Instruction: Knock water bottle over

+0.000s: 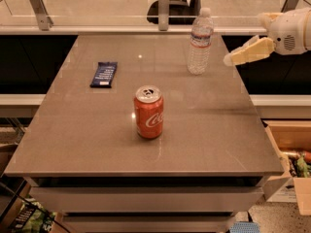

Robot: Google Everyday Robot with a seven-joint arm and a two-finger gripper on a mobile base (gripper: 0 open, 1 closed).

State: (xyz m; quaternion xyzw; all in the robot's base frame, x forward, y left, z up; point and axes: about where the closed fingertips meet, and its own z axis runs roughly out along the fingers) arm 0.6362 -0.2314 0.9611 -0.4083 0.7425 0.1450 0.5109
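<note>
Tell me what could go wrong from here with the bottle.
1. The gripper hangs right of the bottle, apart from it and about level with its upper half. A push that high may tip the bottle rather than slide it.
2. The bottle stands upright near the far edge of the table. Once down, it could roll off.

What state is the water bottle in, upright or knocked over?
Upright: the water bottle stands on its base on the table, white cap on top. The tool hovers beside it, not touching.
</note>
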